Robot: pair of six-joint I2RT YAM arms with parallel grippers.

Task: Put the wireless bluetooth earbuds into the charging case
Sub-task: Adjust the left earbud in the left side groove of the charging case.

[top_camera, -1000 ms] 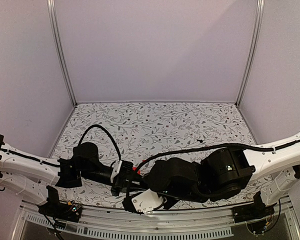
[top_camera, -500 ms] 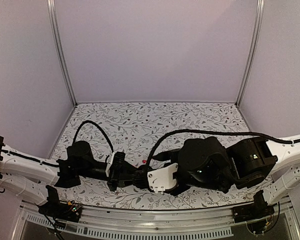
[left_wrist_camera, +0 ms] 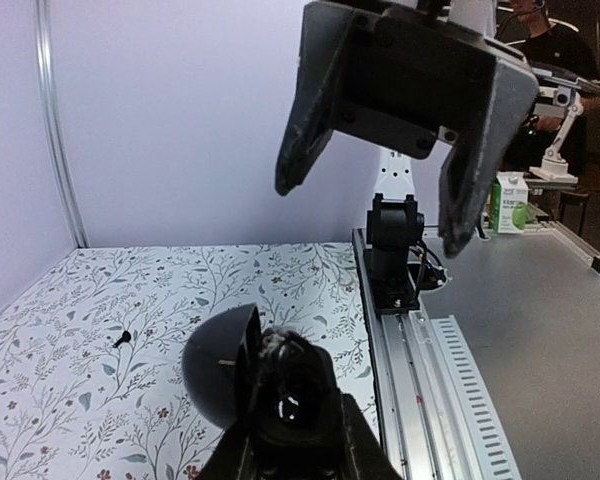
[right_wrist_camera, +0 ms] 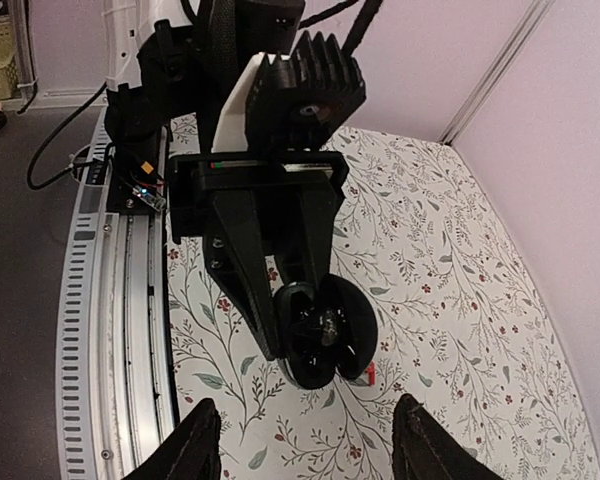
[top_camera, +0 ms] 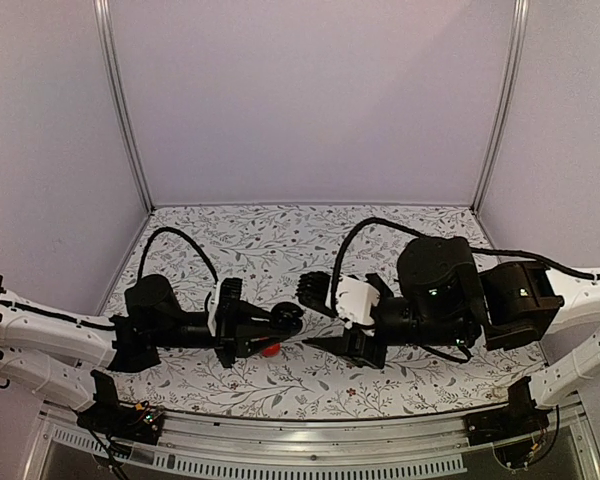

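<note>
A: Starting left. Seeing the left gripper (top_camera: 270,326) clenched on the charging case (top_camera: 287,319)?
B: Yes. Pinched edge-on. Round, black, coin-like, with the lid hinged open.
A: Anything seated inside the case?
B: Can't tell. Just a dark hollow with a small glint, per the left wrist view.
A: Earbuds?
B: Spotted a red earbud (right_wrist_camera: 371,372). Tiny, bright red, far smaller than the case. Lying on the floral table (top_camera: 280,240) just beside the case, on its near side in the top view.
A: And a black one?
B: Found a black earbud (left_wrist_camera: 123,338). Tiny, dark, with a short stem, on the table well apart from the case, to its left in the left wrist view.
A: Right of the case?
B: Seeing the right gripper (left_wrist_camera: 372,215) released: fingers part open, gripping nothing, near the case and pointing at it.
A: View differences?
B: Left wrist only: black earbud. Right wrist: clearest look at the red piece beside the case. Top: both arms facing across the case, no sight of the black earbud.
</note>
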